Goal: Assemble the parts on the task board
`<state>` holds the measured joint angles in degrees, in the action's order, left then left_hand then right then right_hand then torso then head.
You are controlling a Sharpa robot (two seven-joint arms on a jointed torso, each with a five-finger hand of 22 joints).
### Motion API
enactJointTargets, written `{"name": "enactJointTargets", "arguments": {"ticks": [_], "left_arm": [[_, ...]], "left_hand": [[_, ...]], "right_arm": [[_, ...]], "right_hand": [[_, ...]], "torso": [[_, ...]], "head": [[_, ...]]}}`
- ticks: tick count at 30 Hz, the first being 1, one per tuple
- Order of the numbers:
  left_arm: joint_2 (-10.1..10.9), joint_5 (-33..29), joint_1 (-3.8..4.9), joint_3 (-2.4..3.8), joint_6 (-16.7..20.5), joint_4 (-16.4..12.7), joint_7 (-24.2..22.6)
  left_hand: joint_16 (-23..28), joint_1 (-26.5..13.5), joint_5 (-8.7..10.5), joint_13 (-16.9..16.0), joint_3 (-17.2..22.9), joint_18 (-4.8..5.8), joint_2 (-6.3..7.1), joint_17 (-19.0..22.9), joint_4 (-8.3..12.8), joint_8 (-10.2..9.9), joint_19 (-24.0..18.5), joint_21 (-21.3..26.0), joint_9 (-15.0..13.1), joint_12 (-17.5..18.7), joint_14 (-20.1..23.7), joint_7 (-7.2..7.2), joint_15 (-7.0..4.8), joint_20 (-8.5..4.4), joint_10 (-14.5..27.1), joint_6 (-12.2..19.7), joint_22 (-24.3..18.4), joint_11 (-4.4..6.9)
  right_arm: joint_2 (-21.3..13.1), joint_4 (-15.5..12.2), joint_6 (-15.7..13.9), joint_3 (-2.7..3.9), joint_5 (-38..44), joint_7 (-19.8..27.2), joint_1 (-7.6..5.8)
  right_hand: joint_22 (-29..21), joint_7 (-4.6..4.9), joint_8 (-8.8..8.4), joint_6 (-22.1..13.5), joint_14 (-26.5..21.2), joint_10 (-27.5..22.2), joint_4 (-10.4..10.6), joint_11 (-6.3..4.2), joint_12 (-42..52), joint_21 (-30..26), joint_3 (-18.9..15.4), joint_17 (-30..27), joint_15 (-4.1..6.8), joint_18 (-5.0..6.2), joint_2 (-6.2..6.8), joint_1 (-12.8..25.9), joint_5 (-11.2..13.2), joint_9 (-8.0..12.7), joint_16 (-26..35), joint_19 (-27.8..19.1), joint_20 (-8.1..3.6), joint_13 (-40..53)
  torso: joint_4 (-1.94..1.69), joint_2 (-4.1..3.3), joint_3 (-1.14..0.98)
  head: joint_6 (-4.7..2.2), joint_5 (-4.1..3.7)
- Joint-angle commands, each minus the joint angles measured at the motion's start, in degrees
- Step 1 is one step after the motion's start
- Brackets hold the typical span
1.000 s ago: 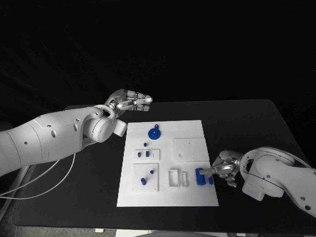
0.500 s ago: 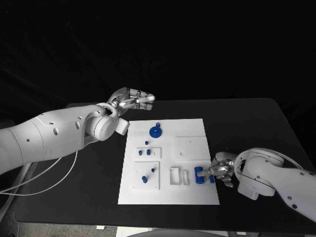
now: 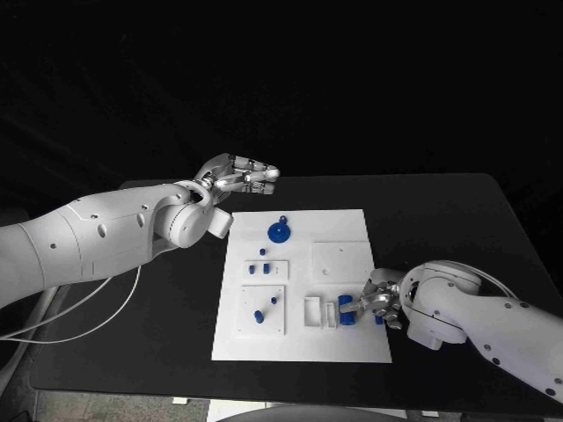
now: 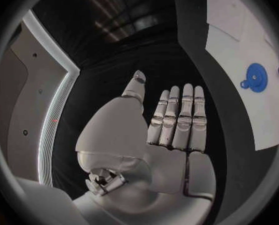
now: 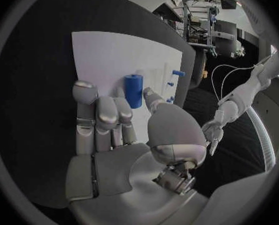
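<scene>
Now the task board point(image 3: 302, 286) lies in the middle of the black tabletop point(image 3: 447, 220). The right hand point(image 3: 381, 301) is at the board's right edge, near the front. Its fingers carry a blue cylinder point(image 3: 347, 311) beside two white upright slots; in the right wrist view the fingertips point(image 5: 84, 92) are on either side of this cylinder point(image 5: 134, 90). The left hand point(image 3: 240, 178) is raised beyond the board's far left corner, holding nothing, with its fingers straight and pressed side by side and the thumb apart (the left wrist view shows this plainly point(image 4: 171, 122)). A blue round part with a small ear point(image 3: 279, 232) lies on the far part of the board, and small blue pegs point(image 3: 265, 257) stand lower on its left side. No writing or label can be read on anything.
</scene>
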<state>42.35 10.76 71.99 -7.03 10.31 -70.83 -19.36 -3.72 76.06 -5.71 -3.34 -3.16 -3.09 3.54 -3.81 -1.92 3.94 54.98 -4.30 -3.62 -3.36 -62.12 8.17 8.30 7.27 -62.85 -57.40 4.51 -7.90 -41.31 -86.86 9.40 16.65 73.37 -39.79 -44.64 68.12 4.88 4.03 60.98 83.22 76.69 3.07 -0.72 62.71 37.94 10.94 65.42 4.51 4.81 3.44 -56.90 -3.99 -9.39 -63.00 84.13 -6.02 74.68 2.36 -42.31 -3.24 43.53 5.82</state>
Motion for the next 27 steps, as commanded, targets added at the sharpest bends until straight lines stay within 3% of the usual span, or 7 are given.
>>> {"name": "enactJointTargets", "arguments": {"ticks": [1,10,19,27], "left_arm": [[-0.14,0.13,-0.01,0.03,-1.18,-0.09,0.18],[-0.26,0.3,-0.01,0.03,-1.22,0.02,0.6],[-0.4,0.39,-0.01,0.04,-1.24,0.11,0.93],[-0.43,0.44,-0.01,0.04,-1.24,0.09,1.25]], "left_hand": [[0.24,-0.24,0.1,-0.06,-0.08,0.67,0.44,0.07,-0.27,-0.13,-0.13,-0.27,-0.09,-0.12,0.39,-0.05,0.16,0.46,0.37,0.33,-0.07,0.1],[0.24,-0.19,0.02,-0.06,-0.04,0.59,0.36,0.07,-0.27,-0.14,-0.11,-0.33,-0.08,-0.11,0.5,-0.04,0.18,0.49,0.35,0.24,-0.07,0.09],[0.24,-0.14,-0.09,-0.06,-0.03,0.54,0.22,0.07,-0.13,-0.13,-0.06,-0.38,-0.09,-0.12,0.52,0.03,0.19,0.5,0.36,0.15,-0.07,0.02],[0.24,-0.14,-0.2,-0.06,0.04,0.5,-0.12,0.07,-0.05,-0.15,-0.03,-0.4,-0.08,-0.11,0.57,0.12,0.22,0.51,0.44,0.15,-0.07,-0.05]], "right_arm": [[0.81,0.72,2.09,-0.69,1.2,-1.77,0.43],[2.36,1.43,2.68,-1.32,1.1,-1.53,0.4],[3.12,2.12,2.53,-2.14,0.75,-1.19,0.4],[2.87,2.04,-0.9,-2.34,1.84,-0.09,0.4]], "right_hand": [[0.08,0.1,-0.38,-0.32,0.25,0.23,-0.35,0.19,0.23,-0.19,0.0,0.03,-0.16,1.07,-0.5,-0.17,-0.46,0.22,0.18,2.53,0.43,-0.03],[0.47,0.12,-0.39,-0.33,0.27,0.23,-1.65,0.19,0.28,-0.27,-0.61,0.13,-0.17,1.07,-1.3,-0.32,-1.14,0.31,0.12,2.58,0.43,-0.05],[0.76,0.09,-0.39,-0.06,0.28,0.29,-4.18,0.15,0.45,-0.46,-1.48,0.07,-0.14,1.04,-2.93,-0.95,-3.58,0.51,0.21,2.6,0.41,0.02],[1.03,-0.75,-0.48,2.44,0.31,0.49,-6.47,-0.45,0.19,-0.55,-0.2,-0.17,0.19,0.67,-6.14,-1.13,-5.94,1.04,0.44,2.6,0.11,-0.25]], "torso": [[-0.04,0.0,0.01],[0.04,-0.03,0.02],[0.09,-0.04,-0.05],[0.14,-0.04,-0.09]], "head": [[0.07,0.14],[0.16,0.32],[0.33,0.49],[0.31,0.73]]}}
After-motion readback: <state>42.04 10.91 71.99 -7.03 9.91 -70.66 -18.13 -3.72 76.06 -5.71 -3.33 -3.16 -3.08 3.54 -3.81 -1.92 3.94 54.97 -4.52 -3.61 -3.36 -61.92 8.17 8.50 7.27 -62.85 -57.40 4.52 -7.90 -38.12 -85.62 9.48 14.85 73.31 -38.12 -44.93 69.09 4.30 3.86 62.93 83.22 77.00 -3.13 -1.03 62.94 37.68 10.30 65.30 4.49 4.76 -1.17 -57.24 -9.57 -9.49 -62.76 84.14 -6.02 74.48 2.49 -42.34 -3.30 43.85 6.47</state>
